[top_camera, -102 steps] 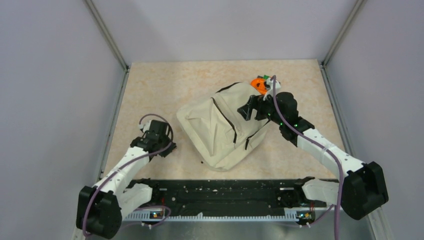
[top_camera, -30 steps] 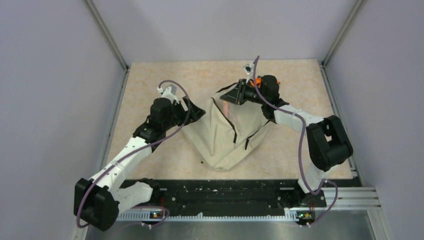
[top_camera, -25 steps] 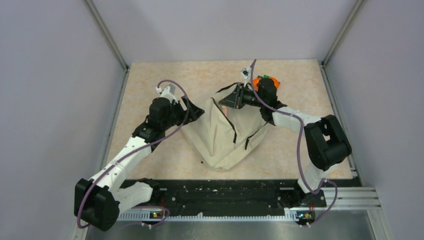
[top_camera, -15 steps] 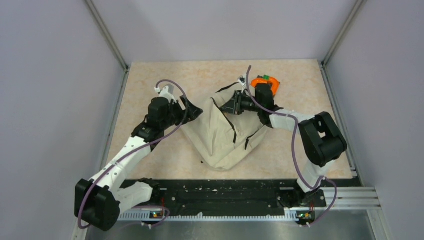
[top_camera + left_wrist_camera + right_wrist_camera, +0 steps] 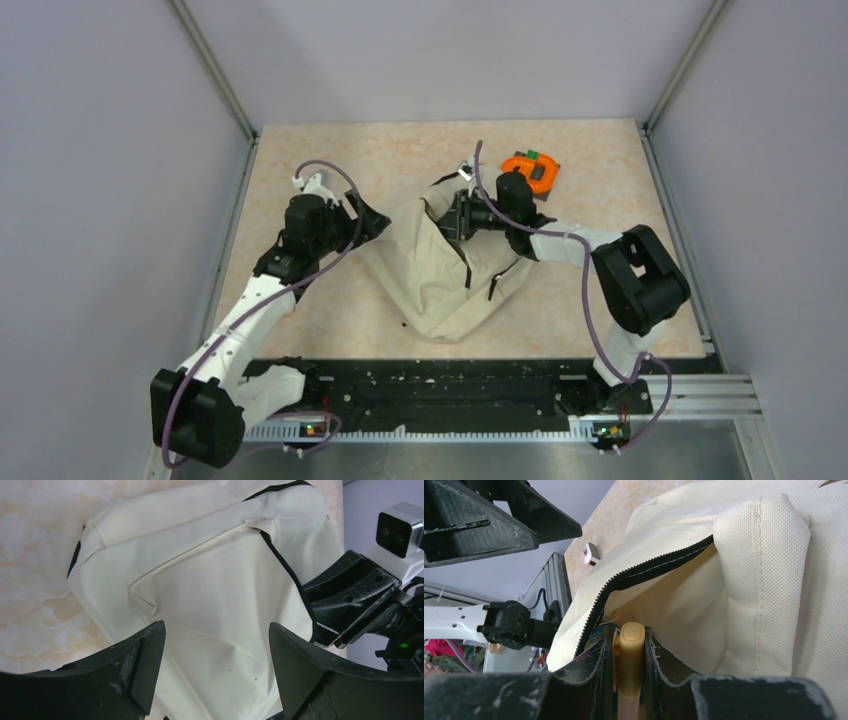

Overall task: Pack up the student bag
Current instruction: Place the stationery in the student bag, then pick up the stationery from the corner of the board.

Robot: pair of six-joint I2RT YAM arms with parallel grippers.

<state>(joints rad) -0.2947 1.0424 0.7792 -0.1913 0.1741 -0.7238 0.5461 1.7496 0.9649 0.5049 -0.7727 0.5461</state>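
Starting at the near edge of the worktop (image 5: 330,160), the left arm (image 5: 245,305) and the right arm (image 5: 640,285) both reach inward to the student bag (image 5: 440,280). The bag lies slumped around the middle of the worktop, its lower end pointing toward the near edge. The left jaws stand wide apart at the bag's left side, gripping nothing. In the left wrist view cream fabric fills the gap between them, and whether they touch it cannot be told. Farther in, the right jaws are closed on a slim cream-yellow stick (image 5: 631,645) with a rounded tip, held at the bag's unzipped mouth, where the black zipper (image 5: 644,570) curves open above it. Beyond them, toward the far right, an orange item (image 5: 530,170) lies on the worktop just behind the right arm's wrist.
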